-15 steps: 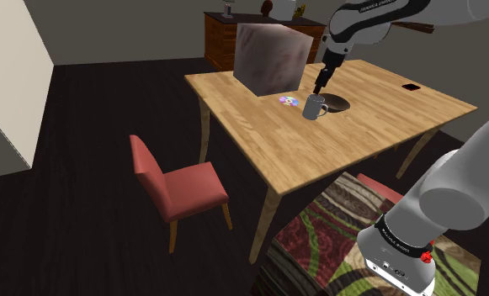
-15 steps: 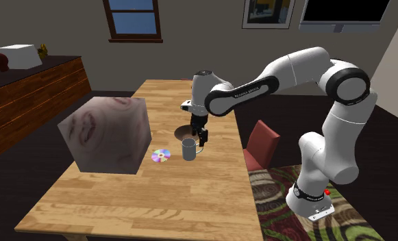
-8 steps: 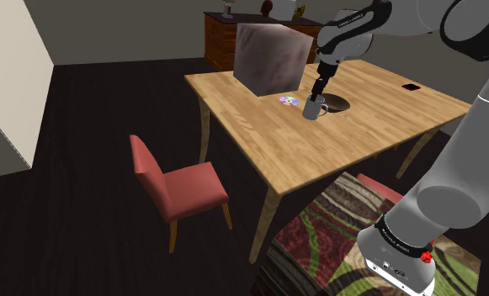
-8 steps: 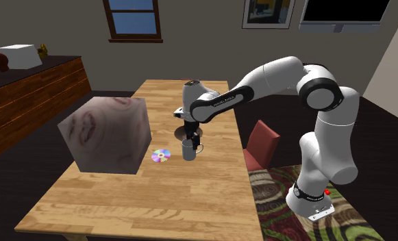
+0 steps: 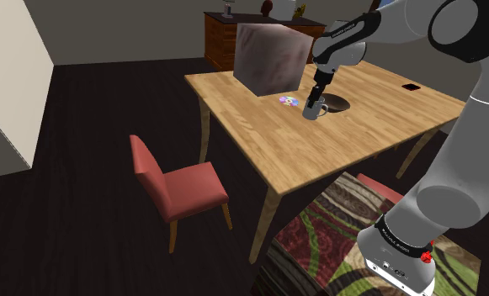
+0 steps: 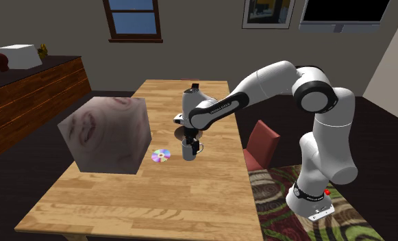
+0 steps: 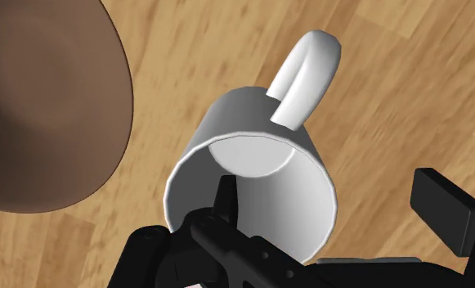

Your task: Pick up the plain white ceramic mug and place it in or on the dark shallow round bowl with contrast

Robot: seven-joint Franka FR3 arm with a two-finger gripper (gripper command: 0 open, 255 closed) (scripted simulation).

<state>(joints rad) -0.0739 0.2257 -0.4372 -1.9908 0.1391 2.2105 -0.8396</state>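
One mug [image 7: 252,176], one bowl [image 7: 47,106], one disc [image 5: 288,101] and one large cube [image 5: 272,57] sit on the table [image 5: 360,143]. The mug stands upright between disc and bowl. The hand [image 7: 333,200] is right above it, fingers apart, with one inside the mug and the other outside, clear of the wall.

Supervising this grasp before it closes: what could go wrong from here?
1. The open gripper straddles one wall of the white mug; such a rim pinch might let it tilt when lifted.
2. The brown bowl lies close beside the mug; a tilted mug could clip its rim.
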